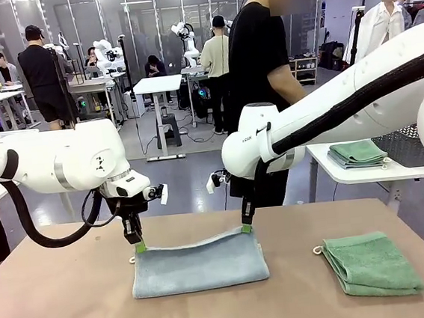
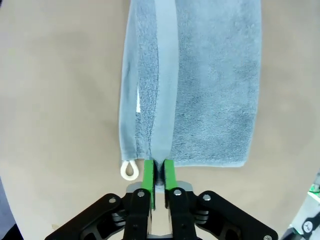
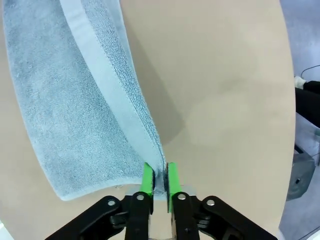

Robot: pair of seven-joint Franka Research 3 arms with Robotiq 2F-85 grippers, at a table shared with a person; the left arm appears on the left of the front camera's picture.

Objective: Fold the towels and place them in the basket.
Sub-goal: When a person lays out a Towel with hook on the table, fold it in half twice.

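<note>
A pale blue-grey towel (image 1: 199, 264) lies folded in half at the middle of the brown table (image 1: 61, 309), its upper layer's far edge lifted at both corners. My left gripper (image 1: 139, 246) is shut on the left corner, beside the white loop (image 2: 129, 170). My right gripper (image 1: 246, 228) is shut on the right corner. In each wrist view the towel's hem (image 2: 165, 100) (image 3: 100, 55) runs up from between the green pads (image 2: 148, 175) (image 3: 148, 180). A mint green towel (image 1: 372, 264) lies folded at the front right. Part of the mesh basket (image 1: 410, 146) shows behind my right arm.
A person in black (image 1: 262, 56) stands at the far side of the table. A white side table (image 1: 364, 173) at the right carries another folded green cloth (image 1: 358, 152). Bare tabletop lies left of the blue-grey towel and between the two towels.
</note>
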